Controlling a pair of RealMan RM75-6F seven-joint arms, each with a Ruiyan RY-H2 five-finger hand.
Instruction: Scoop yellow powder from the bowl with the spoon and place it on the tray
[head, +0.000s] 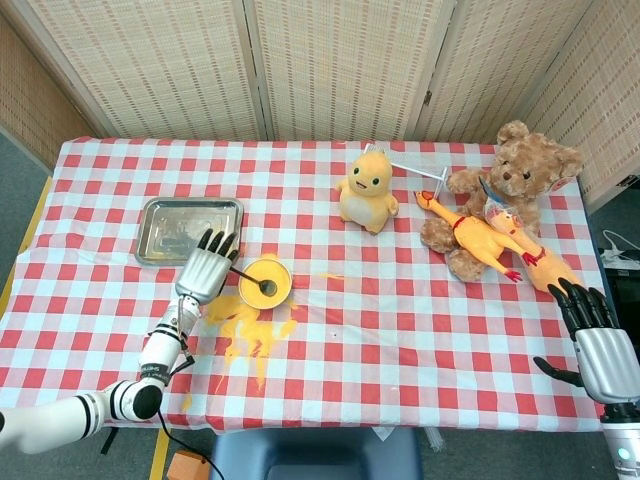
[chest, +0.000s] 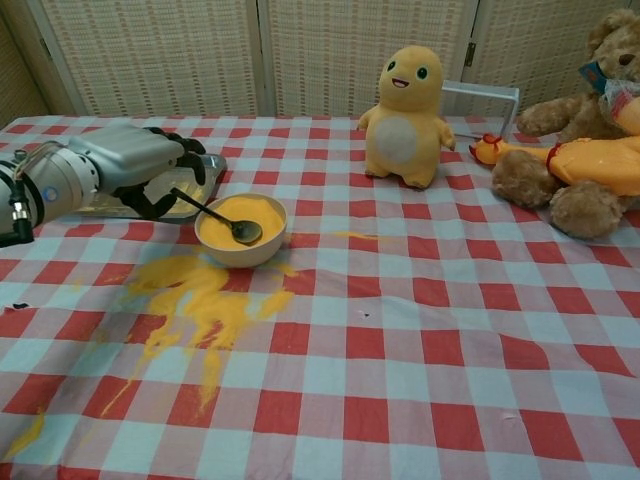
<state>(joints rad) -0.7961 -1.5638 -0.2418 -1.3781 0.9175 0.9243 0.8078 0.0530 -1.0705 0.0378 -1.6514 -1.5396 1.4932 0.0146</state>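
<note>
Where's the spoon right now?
The spoon sits in the bowl of yellow powder, left of centre in the chest view, its handle leaning out toward the left hand and the tray behind.

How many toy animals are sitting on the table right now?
4: a yellow duck-like plush at back centre, a brown teddy bear at back right, and two rubber chickens lying against the bear. None seems hidden.
</note>
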